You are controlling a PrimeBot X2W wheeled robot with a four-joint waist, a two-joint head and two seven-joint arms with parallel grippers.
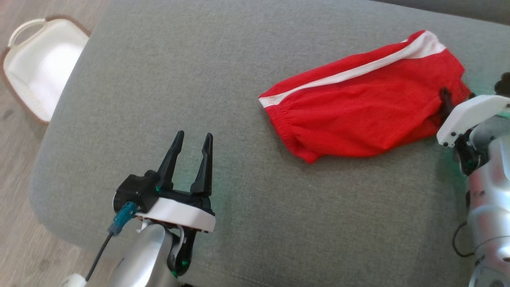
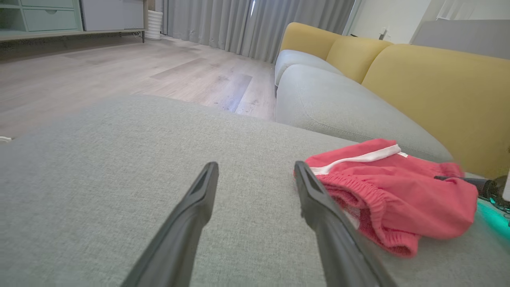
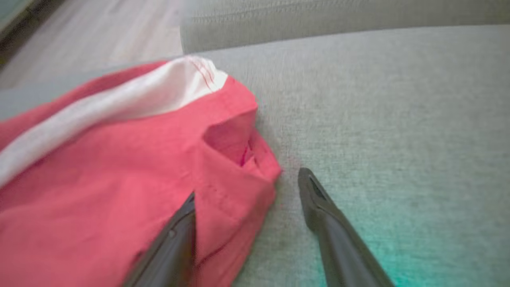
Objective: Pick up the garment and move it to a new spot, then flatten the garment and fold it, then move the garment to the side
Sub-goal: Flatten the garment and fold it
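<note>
The garment (image 1: 358, 107) is a pair of red shorts with a white side stripe. It lies bunched on the grey cushion (image 1: 199, 59), right of centre. My left gripper (image 1: 193, 145) hovers open and empty over the bare cushion at the lower left, well apart from the shorts. The left wrist view has the garment (image 2: 398, 191) just right of the left gripper (image 2: 255, 165). My right gripper (image 3: 249, 185) is open at the garment's right end, its jaws astride the corner of the garment (image 3: 119, 159), one finger partly under the fabric. One dark finger (image 1: 445, 99) rests against the cloth.
A white basket with a brown rim (image 1: 40, 67) stands on the wood floor beyond the cushion's left edge. A sofa with yellow backs (image 2: 438, 87) sits behind the cushion. Open grey cushion surface spreads left and in front of the shorts.
</note>
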